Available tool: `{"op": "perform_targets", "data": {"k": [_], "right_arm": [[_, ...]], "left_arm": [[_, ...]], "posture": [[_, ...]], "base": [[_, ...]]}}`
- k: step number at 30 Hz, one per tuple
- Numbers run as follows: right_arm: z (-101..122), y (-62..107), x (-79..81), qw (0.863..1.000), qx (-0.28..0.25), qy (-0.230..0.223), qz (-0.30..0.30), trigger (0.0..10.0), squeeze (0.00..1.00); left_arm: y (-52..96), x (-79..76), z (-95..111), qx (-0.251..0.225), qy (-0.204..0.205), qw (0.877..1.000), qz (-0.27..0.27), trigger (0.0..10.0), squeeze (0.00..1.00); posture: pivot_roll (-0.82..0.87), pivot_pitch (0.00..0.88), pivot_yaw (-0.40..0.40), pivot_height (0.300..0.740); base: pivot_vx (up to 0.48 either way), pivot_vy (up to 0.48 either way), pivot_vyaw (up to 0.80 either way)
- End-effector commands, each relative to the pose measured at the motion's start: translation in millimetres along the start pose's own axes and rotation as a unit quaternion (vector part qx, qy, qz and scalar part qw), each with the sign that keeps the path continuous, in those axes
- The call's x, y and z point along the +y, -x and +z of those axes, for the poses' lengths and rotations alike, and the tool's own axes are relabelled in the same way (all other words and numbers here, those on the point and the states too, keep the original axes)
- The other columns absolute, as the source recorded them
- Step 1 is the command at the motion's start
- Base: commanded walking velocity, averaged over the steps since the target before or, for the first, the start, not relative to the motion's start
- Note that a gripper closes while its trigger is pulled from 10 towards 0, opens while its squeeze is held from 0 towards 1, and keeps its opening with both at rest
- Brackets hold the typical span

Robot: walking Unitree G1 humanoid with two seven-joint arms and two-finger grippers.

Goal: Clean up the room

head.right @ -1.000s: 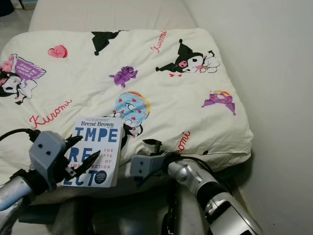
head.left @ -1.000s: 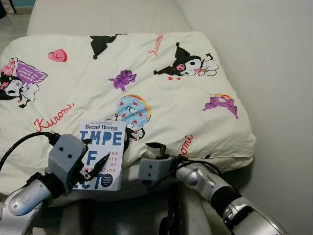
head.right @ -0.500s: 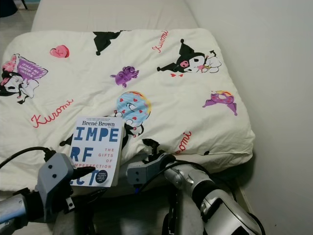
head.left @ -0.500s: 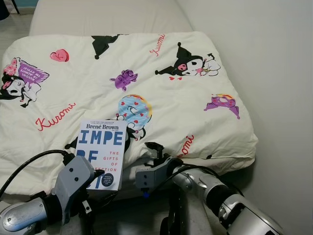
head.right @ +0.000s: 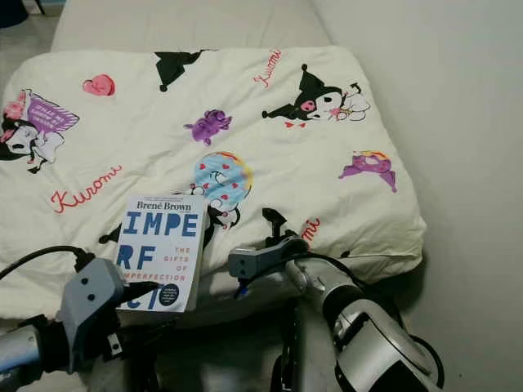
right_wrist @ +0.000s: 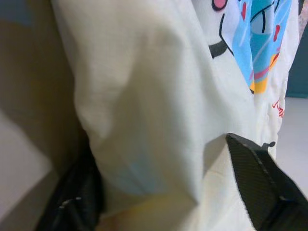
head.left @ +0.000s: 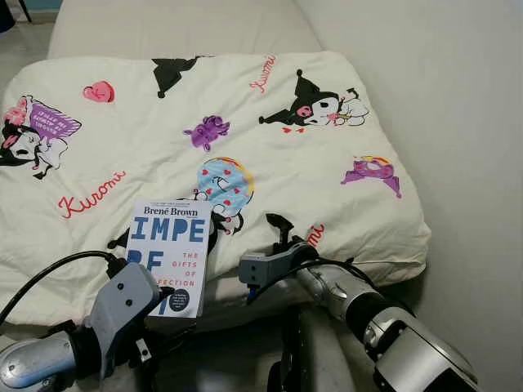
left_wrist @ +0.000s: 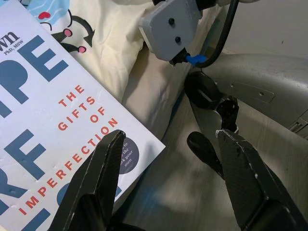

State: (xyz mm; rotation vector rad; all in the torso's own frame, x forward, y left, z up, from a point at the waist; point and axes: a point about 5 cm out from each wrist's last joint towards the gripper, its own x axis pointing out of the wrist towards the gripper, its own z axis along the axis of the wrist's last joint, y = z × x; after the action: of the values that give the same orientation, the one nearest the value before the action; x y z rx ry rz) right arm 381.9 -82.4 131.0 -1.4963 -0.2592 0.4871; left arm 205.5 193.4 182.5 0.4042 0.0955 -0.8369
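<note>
A white and blue paperback book (head.left: 169, 255) lies face up at the near edge of a cream cartoon-print duvet (head.left: 245, 122) that covers the bed. My left gripper (left_wrist: 171, 138) is open, above the bed's front edge. One of its fingers (left_wrist: 98, 183) is over the book's bottom corner and the other is over the floor. My right gripper (head.left: 282, 239) is at the duvet's front edge, right of the book. It stands open around a fold of the duvet (right_wrist: 144, 110), with one black finger (head.left: 279, 223) on top of the cloth.
A pale wall (head.left: 441, 98) runs close along the right side of the bed. Bare beige mattress (head.left: 180, 24) shows beyond the duvet. Between me and the bed is a narrow strip of grey floor (left_wrist: 192, 192), with my own dark lower body (head.left: 290, 367) in it.
My left gripper has moved back from over the book's middle to its bottom corner at the bed edge. My right gripper has risen and moved forward onto the duvet's front edge. The book has not moved.
</note>
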Motion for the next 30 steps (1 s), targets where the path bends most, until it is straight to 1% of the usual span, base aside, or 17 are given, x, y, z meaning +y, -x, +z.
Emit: {"op": "perform_targets", "data": {"k": [1, 2, 4, 5, 7, 11, 15, 17, 25, 27, 28, 29, 30], "right_arm": [[2, 6.2, 19.0, 0.999, -0.013, -0.021, 0.036, 0.0, 0.00], [2, 6.2, 19.0, 0.999, -0.013, -0.021, 0.036, 0.0, 0.00], [7, 7.5, 23.6, 0.998, -0.030, -0.041, 0.045, 0.0, 0.00], [7, 7.5, 23.6, 0.998, -0.030, -0.041, 0.045, 0.0, 0.00], [11, 8.7, 26.2, 0.996, -0.048, -0.060, 0.052, 0.0, 0.00], [16, 11.2, 28.6, 0.992, -0.078, -0.079, 0.065, 0.0, 0.00], [16, 11.6, 28.0, 0.990, -0.084, -0.088, 0.069, 0.0, 0.00], [14, 11.7, 25.2, 0.988, -0.086, -0.099, 0.078, 0.0, 0.00], [11, 10.3, 19.3, 0.985, -0.083, -0.115, 0.095, 0.0, 0.00], [9, 10.2, 16.5, 0.982, -0.084, -0.130, 0.112, 0.0, 0.00], [9, 10.2, 16.5, 0.982, -0.084, -0.130, 0.112, 0.0, 0.00], [8, 10.6, 14.8, 0.978, -0.088, -0.142, 0.127, 0.0, 0.00], [8, 10.6, 14.8, 0.978, -0.088, -0.142, 0.127, 0.0, 0.00]], "left_arm": [[1.1, -5.8, 0, 0.003, 0.003, 1.000, -0.015, 10.0, 0.00], [1.1, -5.8, 0, 0.003, 0.003, 1.000, -0.015, 10.0, 0.00], [1.3, -5.3, 0, 0.004, 0.001, 1.000, -0.013, 10.0, 0.00], [1.3, -5.3, 0, 0.004, 0.001, 1.000, -0.013, 10.0, 0.00], [1.9, -4.2, 0, 0.004, -0.001, 1.000, -0.009, 10.0, 0.00], [2.3, 0.5, 1, 0.003, -0.012, 1.000, 0.008, 10.0, 0.00], [2.0, 2.7, 2, 0.001, -0.015, 1.000, 0.015, 10.0, 0.00], [1.8, 8.1, 2, 0.002, -0.026, 0.999, 0.032, 10.0, 0.00], [3.2, 11.9, 2, 0.005, -0.031, 0.999, 0.040, 10.0, 0.00], [4.0, 13.4, 2, 0.006, -0.034, 0.999, 0.042, 10.0, 0.00], [4.0, 13.4, 2, 0.006, -0.034, 0.999, 0.042, 10.0, 0.00], [4.9, 14.4, 2, 0.007, -0.035, 0.998, 0.043, 10.0, 0.00], [4.9, 14.4, 2, 0.007, -0.035, 0.998, 0.043, 10.0, 0.00]], "posture": [[0.01, 0.447, -0.113, 0.548], [0.01, 0.447, -0.113, 0.548], [0.01, 0.447, -0.112, 0.548], [0.01, 0.447, -0.112, 0.548], [0.01, 0.446, -0.112, 0.548], [0.00, 0.446, -0.110, 0.548], [0.00, 0.446, -0.110, 0.548], [0.00, 0.446, -0.110, 0.548], [0.01, 0.443, -0.108, 0.548], [0.01, 0.444, -0.108, 0.548], [0.01, 0.444, -0.108, 0.548], [0.01, 0.440, -0.106, 0.548], [0.01, 0.440, -0.106, 0.548]], "base": [[0.000, 0.000, 0.00], [0.000, 0.000, 0.00], [0.000, 0.000, 0.00], [0.000, 0.000, 0.00], [0.000, 0.000, 0.00], [0.000, 0.000, 0.00], [0.000, 0.000, 0.00], [0.000, 0.000, 0.00], [0.000, 0.000, 0.00], [0.000, 0.000, 0.00], [0.000, 0.000, 0.00], [0.000, 0.000, 0.00], [0.000, 0.000, 0.00]]}}
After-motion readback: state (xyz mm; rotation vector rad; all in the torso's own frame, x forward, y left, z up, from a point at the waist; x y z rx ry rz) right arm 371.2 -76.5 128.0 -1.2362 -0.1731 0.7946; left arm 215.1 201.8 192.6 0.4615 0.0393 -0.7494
